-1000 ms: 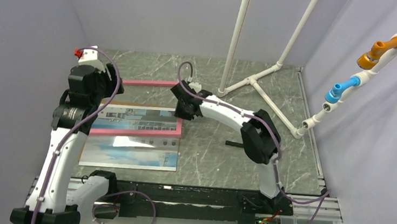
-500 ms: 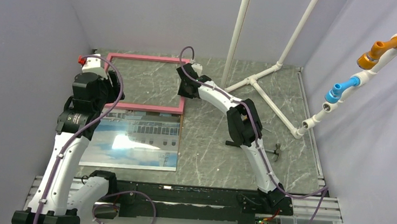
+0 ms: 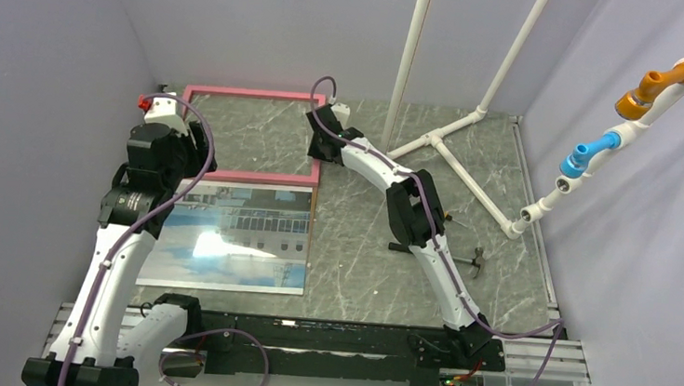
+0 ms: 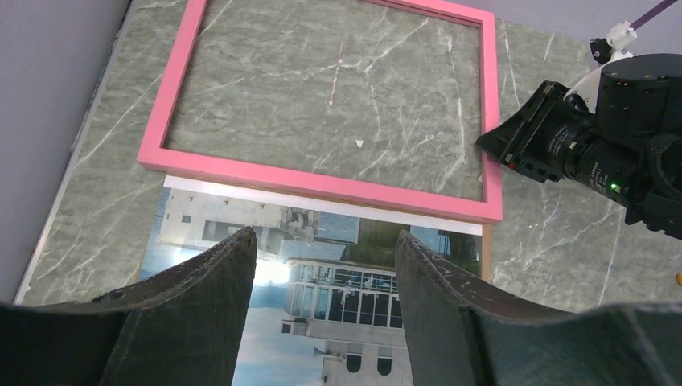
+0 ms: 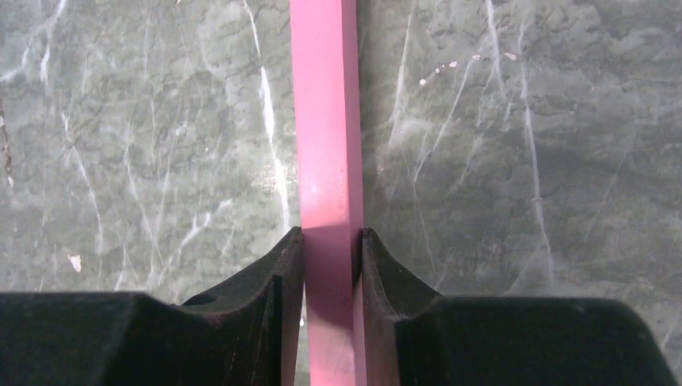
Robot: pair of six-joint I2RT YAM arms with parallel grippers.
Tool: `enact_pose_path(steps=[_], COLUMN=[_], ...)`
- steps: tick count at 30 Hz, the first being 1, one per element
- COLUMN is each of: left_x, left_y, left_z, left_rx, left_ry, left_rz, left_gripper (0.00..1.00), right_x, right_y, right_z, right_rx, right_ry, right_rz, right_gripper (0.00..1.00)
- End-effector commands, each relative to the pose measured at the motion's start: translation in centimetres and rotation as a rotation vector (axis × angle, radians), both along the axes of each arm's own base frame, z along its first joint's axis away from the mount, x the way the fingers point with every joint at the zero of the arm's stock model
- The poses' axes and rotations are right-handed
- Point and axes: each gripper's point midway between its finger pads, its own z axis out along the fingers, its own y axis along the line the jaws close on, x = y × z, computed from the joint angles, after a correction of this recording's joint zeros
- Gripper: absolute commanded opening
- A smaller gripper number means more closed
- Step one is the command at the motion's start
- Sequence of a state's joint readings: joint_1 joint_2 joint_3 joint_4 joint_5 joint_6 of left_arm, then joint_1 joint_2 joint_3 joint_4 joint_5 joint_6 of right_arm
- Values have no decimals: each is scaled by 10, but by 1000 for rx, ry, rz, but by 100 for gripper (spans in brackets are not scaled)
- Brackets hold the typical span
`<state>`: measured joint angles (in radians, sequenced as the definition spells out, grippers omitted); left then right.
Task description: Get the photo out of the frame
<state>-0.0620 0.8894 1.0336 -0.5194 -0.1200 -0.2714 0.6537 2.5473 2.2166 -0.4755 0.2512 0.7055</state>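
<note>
With the photo (image 3: 231, 239) lying free on the counter (image 3: 361, 251), the right jaws are clamping the empty frame (image 3: 254, 93), while the left jaws are hanging apart.

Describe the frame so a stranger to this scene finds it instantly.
Start at the grey marbled table and go to its far left corner. There, beyond the ship photo, lies the frame: an empty thin pink rectangle with marble showing through, the fingers of the right gripper pinching its right side. Nothing else is pink.

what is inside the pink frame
Only bare marble table shows through the frame. The photo lies outside, at its near bar; any strip tucked beneath that bar is hidden.
</note>
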Motion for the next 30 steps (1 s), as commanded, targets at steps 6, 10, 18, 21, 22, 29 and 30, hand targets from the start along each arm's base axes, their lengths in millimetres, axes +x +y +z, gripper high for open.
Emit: enact_pose_path(steps=[6,10,18,21,22,29,30], left_x=[7,8,14,18,19,23,20], left_y=[-3,-4,-16,-28,-32,-63,-72], left_z=[6,4,-9,-17,-21,-56,-65], left_rx=[-20,-19,-38,-61,-69,-62,-63], left_ry=[-34,-27,14,39,49,191,232], left_rz=[-19,-21,-88,-149,-171,-304,-340], left_gripper=[67,67,69,70,70,77,77], right_x=[42,43,1,-49,-70,-236,-255], right_y=[10,12,-16,-32,-35,-30,-28], right_z=[44,51,99,113,118,99,108], right_rx=[150,147,3,-34,-21,379,438], right_ry=[-143,-158,-153,-134,-130,4,-3], right_rz=[-134,-115,22,82,109,362,395], right_gripper=[0,5,77,86,87,86,86])
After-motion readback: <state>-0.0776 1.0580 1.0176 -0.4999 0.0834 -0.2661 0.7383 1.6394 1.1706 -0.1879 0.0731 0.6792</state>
